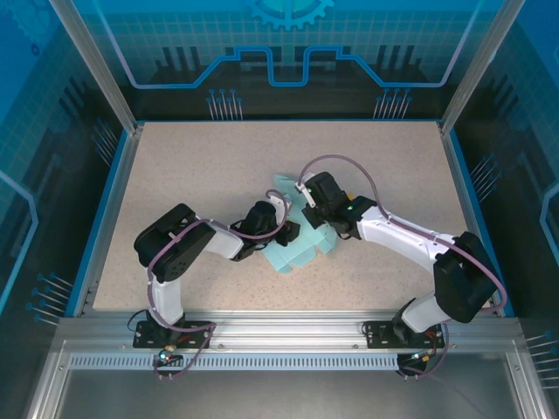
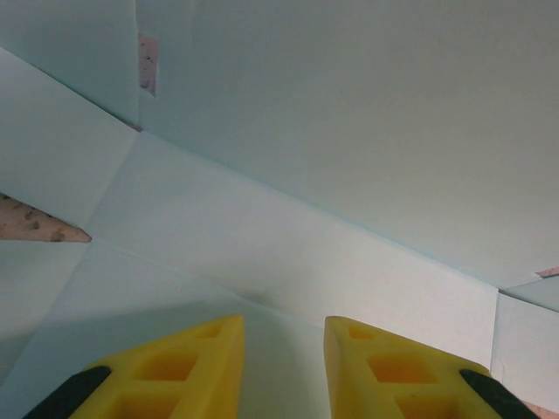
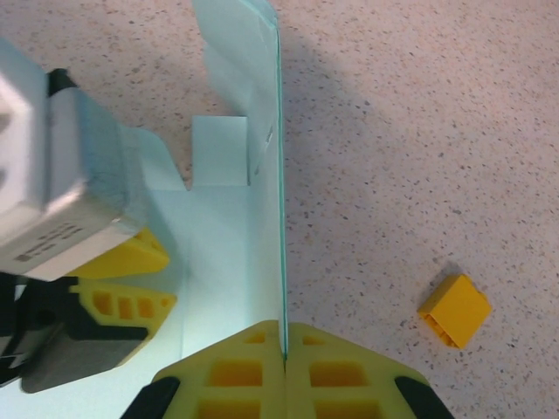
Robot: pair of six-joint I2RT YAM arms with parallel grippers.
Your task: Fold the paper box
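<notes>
Yellow right fingers (image 3: 236, 367) pinch one raised flap of the paper box (image 3: 218, 236), which lies mid-surface (image 1: 175, 175); left fingers (image 2: 192, 358) stand slightly spread over it. Folding seems barely begun, with most walls left to raise.

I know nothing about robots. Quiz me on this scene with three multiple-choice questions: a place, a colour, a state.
1. Where is the small orange-yellow plastic block? A on the speckled table; B on the card; C between fingers.
2. What colour is the thin-card paper box? A red; B pale light blue; C black.
3. How is the right gripper? A wide open; B holding the block; C shut on the box's upright flap.
Answers: 1 A, it lies on bare table beside the flap; 2 B, every panel is pale blue; 3 C, its fingertips meet on the flap's edge.
</notes>
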